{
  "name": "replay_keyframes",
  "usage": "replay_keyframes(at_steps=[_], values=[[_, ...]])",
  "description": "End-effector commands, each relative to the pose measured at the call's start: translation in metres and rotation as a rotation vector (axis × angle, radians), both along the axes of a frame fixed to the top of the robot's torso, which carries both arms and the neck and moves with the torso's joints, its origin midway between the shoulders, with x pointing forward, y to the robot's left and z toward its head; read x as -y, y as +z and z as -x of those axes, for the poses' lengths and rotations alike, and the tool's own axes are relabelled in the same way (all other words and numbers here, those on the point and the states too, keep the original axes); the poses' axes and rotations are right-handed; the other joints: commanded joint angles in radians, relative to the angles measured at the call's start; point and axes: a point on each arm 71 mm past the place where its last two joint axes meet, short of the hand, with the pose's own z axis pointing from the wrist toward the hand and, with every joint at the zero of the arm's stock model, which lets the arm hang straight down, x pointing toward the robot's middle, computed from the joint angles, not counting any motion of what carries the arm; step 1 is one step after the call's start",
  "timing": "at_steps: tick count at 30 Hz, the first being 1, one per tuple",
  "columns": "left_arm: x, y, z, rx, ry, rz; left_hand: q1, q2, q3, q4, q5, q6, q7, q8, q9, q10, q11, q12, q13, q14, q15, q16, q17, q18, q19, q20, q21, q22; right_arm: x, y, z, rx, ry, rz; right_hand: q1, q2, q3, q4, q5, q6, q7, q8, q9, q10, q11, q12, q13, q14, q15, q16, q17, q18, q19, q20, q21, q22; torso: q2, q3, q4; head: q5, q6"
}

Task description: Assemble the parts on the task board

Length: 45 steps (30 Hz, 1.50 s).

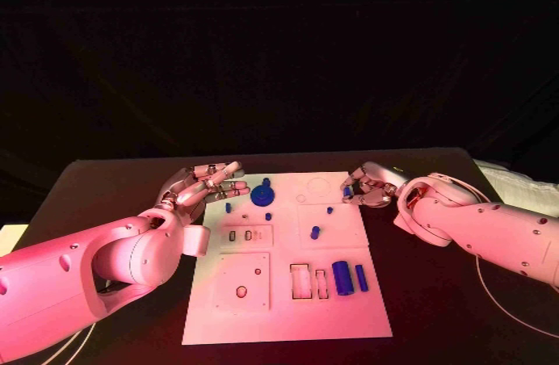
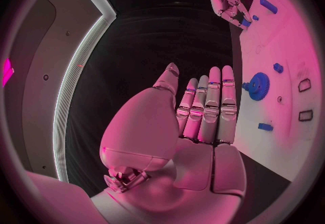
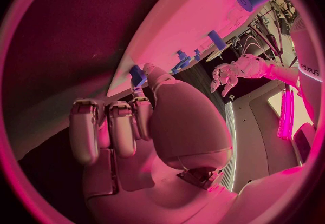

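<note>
Board [image 1: 285, 320] lies flat on the black table [image 1: 443, 300], long side running away from the robot. Nearest part of the board: a square plate [image 1: 241, 282] with an oval slot and a small hole, then two upright rectangular slots [image 1: 310, 283], and beside them a thick blue cylinder [image 1: 342, 277] and a thinner blue rod [image 1: 363, 278], both lying flat, side by side, not touching. Midway up: two small slots [image 1: 240, 236] on the left side, a short blue pin [image 1: 314, 232] to their right. Farther on: small blue pegs at [image 1: 269, 216], [image 1: 229, 207] and [image 1: 329, 211]. Far end: blue gear [image 1: 263, 194] lying just beside the left hand's fingertips; faint round recess [image 1: 313, 192] to its right. Left hand [image 1: 208, 184] hovers at the board's far left edge, fingers straight and close together, thumb apart, nothing in it; the left wrist view shows the palm [image 2: 203, 110] bare and the gear [image 2: 257, 84] beyond the fingertips. Right hand [image 1: 371, 186] sits at the board's far right edge, fingers curled in; a small blue piece [image 1: 347, 191] shows at its fingertips, and the right wrist view shows that piece [image 3: 138, 76] pinched at the tips of thumb and finger above the board edge. No readable writing on the board; lettering on the robot's body in the right wrist view too small to make out.
</note>
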Motion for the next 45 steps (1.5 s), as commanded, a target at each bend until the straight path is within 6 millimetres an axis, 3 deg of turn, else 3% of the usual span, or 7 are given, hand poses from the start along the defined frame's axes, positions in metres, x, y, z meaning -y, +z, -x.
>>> replay_keyframes(at_steps=[1,12,28,32,39,45], values=[[0.0022,0.0011,0.0006,0.005,-0.017,0.012,0.003,0.004,0.0,-0.004,-0.003,-0.002,0.0,-0.003,0.0,-0.003,-0.003,-0.002,-0.001,-0.002,0.002,-0.005,0.001,0.004,-0.001,0.006,-0.005,-0.001,0.0001,-0.0035,0.0003,-0.021,0.005,0.011,0.0,0.012,0.008,-0.002,-0.007,0.011,-0.003,0.004,0.002,0.015,-0.008,0.005,0.143,0.099,-0.009,0.006,0.231,-0.014,0.024,-0.002,0.003,0.083,0.0,0.0001,0.0002,-0.001,-0.002],[0.002,0.001,0.0007,0.003,-0.018,0.011,0.004,0.006,0.001,-0.006,-0.003,-0.003,0.0,-0.003,0.0,-0.004,-0.003,-0.002,-0.001,-0.002,0.002,-0.006,0.002,0.004,-0.001,0.006,-0.006,-0.001,0.0025,-0.0037,-0.0002,-0.018,-0.004,0.012,0.001,0.015,0.014,-0.006,-0.013,0.018,-0.006,0.004,0.001,0.015,-0.01,0.006,0.144,0.099,-0.01,0.006,0.232,-0.014,0.024,-0.003,0.003,0.084,-0.001,0.001,-0.0002,-0.001,-0.003],[0.0026,0.001,0.0009,0.002,-0.021,0.012,0.005,0.006,0.001,-0.008,-0.003,-0.003,0.0,-0.003,0.0,-0.004,-0.002,-0.002,-0.001,-0.002,0.002,-0.007,0.002,0.004,-0.001,0.006,-0.006,-0.001,0.0036,-0.0031,-0.0002,-0.01,-0.015,0.012,-0.026,-0.016,0.001,-0.01,-0.029,-0.016,0.004,-0.015,-0.007,0.008,-0.003,-0.007,0.137,0.099,-0.004,0.006,0.233,-0.014,0.024,0.0,0.003,0.083,0.0,0.0014,-0.0004,-0.002,-0.003],[0.0026,0.001,0.001,0.002,-0.021,0.012,0.005,0.006,0.001,-0.008,-0.003,-0.003,0.0,-0.003,0.0,-0.004,-0.002,-0.002,-0.001,-0.002,0.002,-0.007,0.002,0.004,-0.001,0.006,-0.006,-0.001,0.0029,-0.0029,0.0,-0.008,-0.01,0.011,-0.02,-0.003,0.011,-0.014,-0.028,0.004,-0.001,-0.005,-0.002,0.012,-0.006,-0.001,0.141,0.1,-0.005,0.007,0.234,-0.014,0.024,0.001,0.003,0.084,0.0,0.0012,-0.0003,-0.002,-0.003],[0.0026,0.001,0.001,0.002,-0.021,0.012,0.005,0.006,0.001,-0.008,-0.003,-0.003,0.0,-0.003,0.0,-0.004,-0.002,-0.002,-0.001,-0.002,0.002,-0.007,0.002,0.004,-0.001,0.006,-0.006,-0.001,0.002,0.0004,0.0,0.035,-0.004,-0.006,0.004,0.044,0.047,-0.036,-0.049,0.1,-0.037,0.041,0.017,0.026,-0.036,0.022,0.155,0.1,-0.027,0.007,0.236,-0.015,0.027,-0.014,0.006,0.09,-0.001,0.0011,0.0005,-0.003,-0.004],[0.0022,0.001,0.0008,0.003,-0.019,0.011,0.005,0.006,0.001,-0.009,-0.003,-0.004,0.0,-0.004,0.0,-0.005,-0.002,-0.002,-0.001,-0.002,0.002,-0.007,0.003,0.004,-0.001,0.006,-0.007,-0.001,0.0005,0.0041,0.0005,0.079,-0.006,-0.018,0.009,0.061,0.059,-0.053,-0.056,0.134,-0.058,0.062,0.029,0.035,-0.054,0.034,0.163,0.1,-0.044,0.008,0.237,-0.015,0.028,-0.031,0.006,0.091,-0.001,0.0012,0.0006,-0.003,-0.006]])
